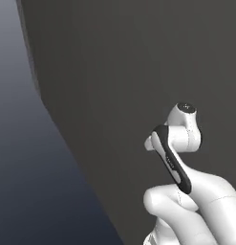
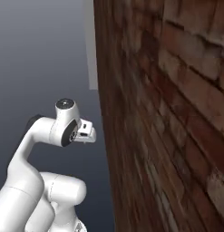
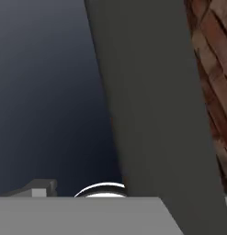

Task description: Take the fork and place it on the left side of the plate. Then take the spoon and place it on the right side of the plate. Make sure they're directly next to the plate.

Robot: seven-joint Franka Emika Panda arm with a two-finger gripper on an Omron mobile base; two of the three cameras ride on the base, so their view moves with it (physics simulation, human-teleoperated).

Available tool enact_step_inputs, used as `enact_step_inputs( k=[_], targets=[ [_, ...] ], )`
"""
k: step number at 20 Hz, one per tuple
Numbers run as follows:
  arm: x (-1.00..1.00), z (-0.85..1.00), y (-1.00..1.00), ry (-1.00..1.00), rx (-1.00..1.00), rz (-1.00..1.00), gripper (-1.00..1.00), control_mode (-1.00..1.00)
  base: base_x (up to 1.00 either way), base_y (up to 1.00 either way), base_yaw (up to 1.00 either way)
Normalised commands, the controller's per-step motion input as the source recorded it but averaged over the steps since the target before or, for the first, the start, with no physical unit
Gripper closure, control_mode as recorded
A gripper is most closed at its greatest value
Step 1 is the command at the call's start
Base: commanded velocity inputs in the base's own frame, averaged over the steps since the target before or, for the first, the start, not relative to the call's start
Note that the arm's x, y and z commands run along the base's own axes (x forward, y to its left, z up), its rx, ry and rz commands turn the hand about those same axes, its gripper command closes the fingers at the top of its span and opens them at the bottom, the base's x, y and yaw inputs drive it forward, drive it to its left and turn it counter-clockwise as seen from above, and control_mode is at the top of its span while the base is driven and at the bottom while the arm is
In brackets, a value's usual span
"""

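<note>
arm count: one white arm (image 1: 196, 206), and right now it's folded up tight, elbow low, wrist raised, dark trim along the forearm.
arm, other side: same arm (image 2: 22, 181) from the right base view, with a round dark-capped joint on top and a short white wrist block (image 2: 85, 132) poking toward the brick.
pincer: fingertips don't come through in the hand view. whether the jaws are open or shut can't be told, and nothing can be seen held in them.
wall faces count: two. there's one flat dark grey face (image 1: 138, 72) and one brick face (image 2: 177, 113).
dark grey face: it's plain and unmarked, rising steeply right in front of the arm in the left base view. in the hand view it runs as a broad slanted band (image 3: 151, 114).
brick face: red-brown bricks with pale worn patches, looming close beside the wrist. in the hand view it peeks in at the upper right edge (image 3: 211, 69), meeting the dark band.
pale strip count: one narrow light grey strip (image 2: 90, 45), standing along the near edge of the brick.
backdrop: a blue-grey gradient void (image 1: 24, 143) opens to the left of the wall.
in the way: the wall is dead ahead, close to the wrist, blocking the forward look.
fork, spoon, plate: cannot tell where they lie from here.
</note>
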Motion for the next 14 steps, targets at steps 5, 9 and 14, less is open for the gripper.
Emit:
enact_step_inputs(
  k=[5, 9, 14],
  targets=[
    [0.00, 0.00, 0.00, 0.00, 0.00, 0.00, -1.00, 1.00, 1.00, 0.99, -0.29],
    [0.00, 0.00, 0.00, 0.00, 0.00, 0.00, -1.00, 1.00, 1.00, 1.00, -0.28],
    [0.00, 0.00, 0.00, 0.00, 0.00, 0.00, -1.00, 1.00, 1.00, 1.00, -0.26]
  ],
)
